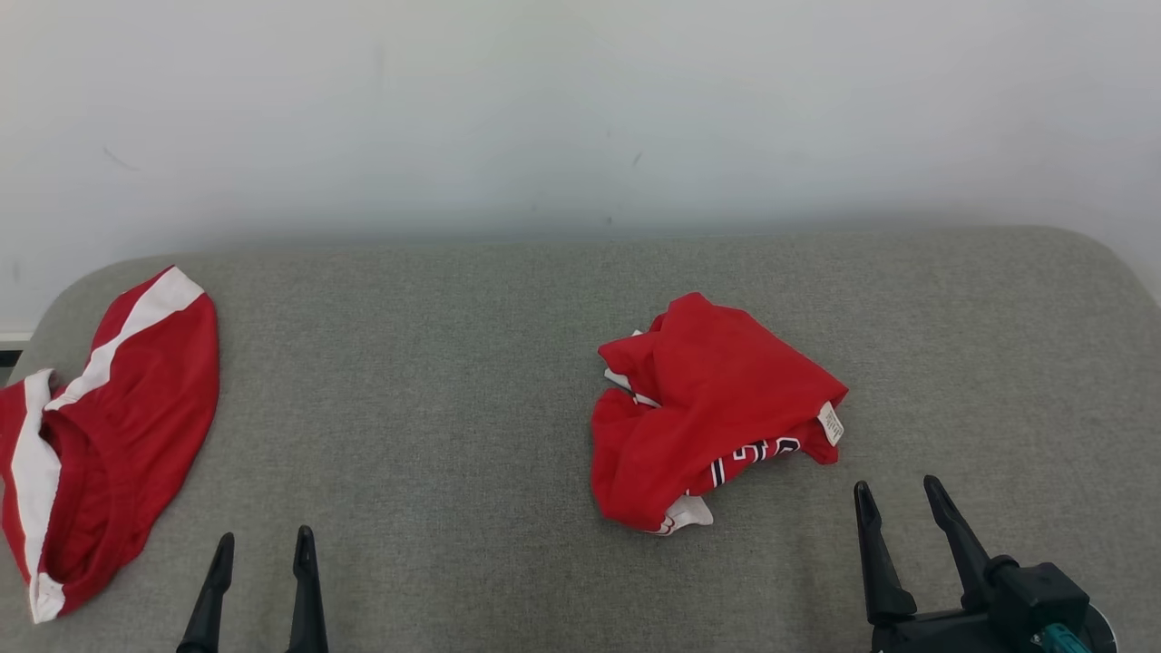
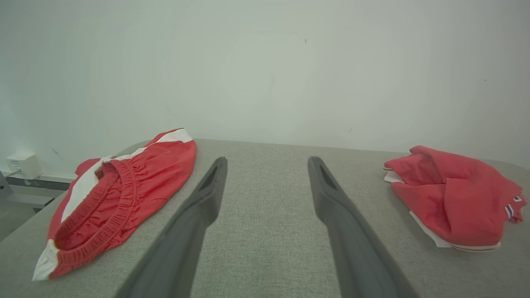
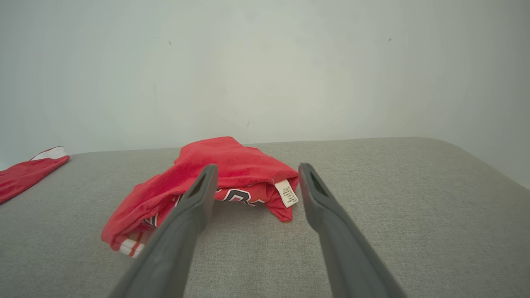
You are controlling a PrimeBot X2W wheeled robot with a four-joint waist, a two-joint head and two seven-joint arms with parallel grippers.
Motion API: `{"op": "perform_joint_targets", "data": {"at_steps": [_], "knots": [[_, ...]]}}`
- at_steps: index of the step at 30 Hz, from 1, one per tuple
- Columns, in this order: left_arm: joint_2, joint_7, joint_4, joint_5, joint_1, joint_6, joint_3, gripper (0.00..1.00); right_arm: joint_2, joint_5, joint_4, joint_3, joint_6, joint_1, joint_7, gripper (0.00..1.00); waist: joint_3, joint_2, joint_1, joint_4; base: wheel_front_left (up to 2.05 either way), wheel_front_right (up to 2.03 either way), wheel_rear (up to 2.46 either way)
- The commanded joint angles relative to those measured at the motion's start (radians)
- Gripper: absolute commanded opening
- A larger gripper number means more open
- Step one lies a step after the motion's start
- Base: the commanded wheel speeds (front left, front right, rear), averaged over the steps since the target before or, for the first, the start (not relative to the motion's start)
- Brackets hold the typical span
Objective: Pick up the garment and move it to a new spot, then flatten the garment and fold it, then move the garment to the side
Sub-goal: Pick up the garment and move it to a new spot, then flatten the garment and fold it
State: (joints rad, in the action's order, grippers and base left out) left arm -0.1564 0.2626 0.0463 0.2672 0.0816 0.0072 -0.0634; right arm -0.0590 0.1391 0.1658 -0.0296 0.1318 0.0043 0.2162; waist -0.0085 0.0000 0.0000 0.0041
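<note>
Both grippers wait empty at the near edge of the worktop; the crumpled red garment is not yet picked up.

Nearest, the left gripper (image 1: 264,535) and the right gripper (image 1: 896,485) each hold their long dark fingers spread, pinching nothing. Just beyond the right one, right of the middle of the grey, coarse-woven worktop (image 1: 435,408), lies the garment (image 1: 717,399). It is a soft, matte red heap, bunched in thick folds, with white trim, printed lettering and a small white label (image 1: 830,423) on its near right corner. A pinch may catch only the top fold or the label, so the heap would unroll or slip free in mid-carry, and fingers driven too low could snag the woven cover. Red shorts (image 1: 118,399) with white stripes and a gathered elastic waist lie flat at the left edge. Beyond the far edge stands a plain pale wall (image 1: 580,109).
</note>
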Motion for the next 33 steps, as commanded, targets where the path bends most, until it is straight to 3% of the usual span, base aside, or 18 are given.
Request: {"op": "perform_joint_targets", "data": {"at_steps": [1, 12, 33], "knots": [[0.007, 0.003, 0.005, -0.014, 0.01, -0.008, 0.003, 1.0, -0.005, 0.004, -0.005, -0.002, -0.002, 0.012, -0.001, 1.0, 0.002, 0.0, 0.0, 0.002, 0.0, 0.0, 0.0], [0.038, 0.003, 0.027, -0.042, -0.006, -0.058, 0.031, 1.0, -0.004, 0.007, -0.007, -0.01, -0.002, 0.017, -0.003, 1.0, 0.006, 0.0, 0.0, 0.007, 0.0, 0.0, 0.0], [0.066, 0.003, 0.046, -0.076, -0.008, -0.092, 0.078, 1.0, -0.004, 0.015, 0.006, -0.014, -0.002, 0.008, 0.0, 1.0, 0.006, 0.0, 0.0, 0.008, 0.0, 0.0, 0.0]]}}
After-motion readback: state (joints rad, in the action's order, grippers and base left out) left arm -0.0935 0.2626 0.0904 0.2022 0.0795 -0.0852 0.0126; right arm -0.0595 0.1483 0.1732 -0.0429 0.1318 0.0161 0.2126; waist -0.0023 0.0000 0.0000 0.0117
